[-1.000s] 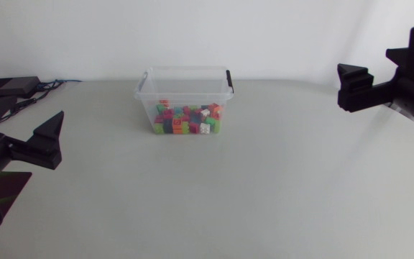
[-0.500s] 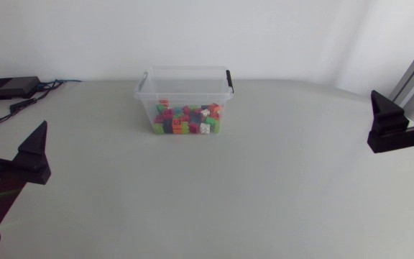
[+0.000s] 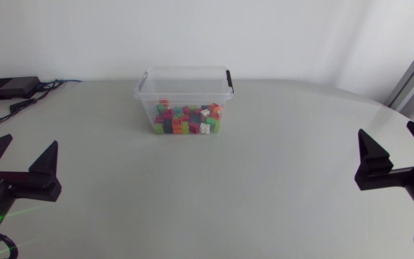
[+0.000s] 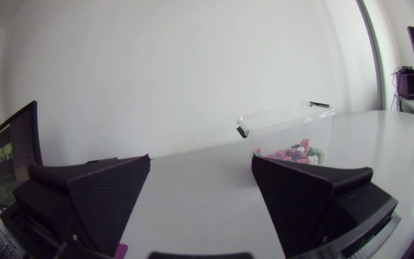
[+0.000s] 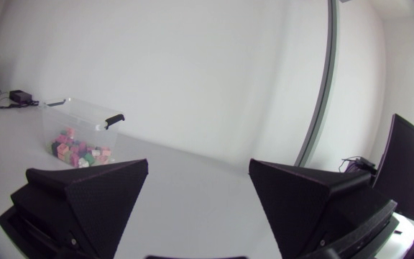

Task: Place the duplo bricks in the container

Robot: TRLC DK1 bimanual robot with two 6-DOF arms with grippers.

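A clear plastic container (image 3: 184, 92) with black handle clips stands at the back middle of the table, and several coloured duplo bricks (image 3: 187, 119) lie inside it. My left gripper (image 3: 21, 160) is open at the left edge, far from the container, with nothing between its fingers. My right gripper (image 3: 397, 147) is open at the right edge, also empty. In the left wrist view the container (image 4: 287, 133) stands well ahead of the open gripper (image 4: 200, 194). The right wrist view shows the container (image 5: 81, 129) far ahead, off to one side of the open gripper (image 5: 196, 198).
A black box (image 3: 9, 87) with cables (image 3: 45, 88) lies at the table's back left corner. Bare white tabletop (image 3: 207, 187) stretches between the two grippers and in front of the container.
Both arms have drawn back towards the near side edges and lowered. The left gripper moved down the left edge, the right one dropped from the upper right to the lower right. Container and bricks stayed put.
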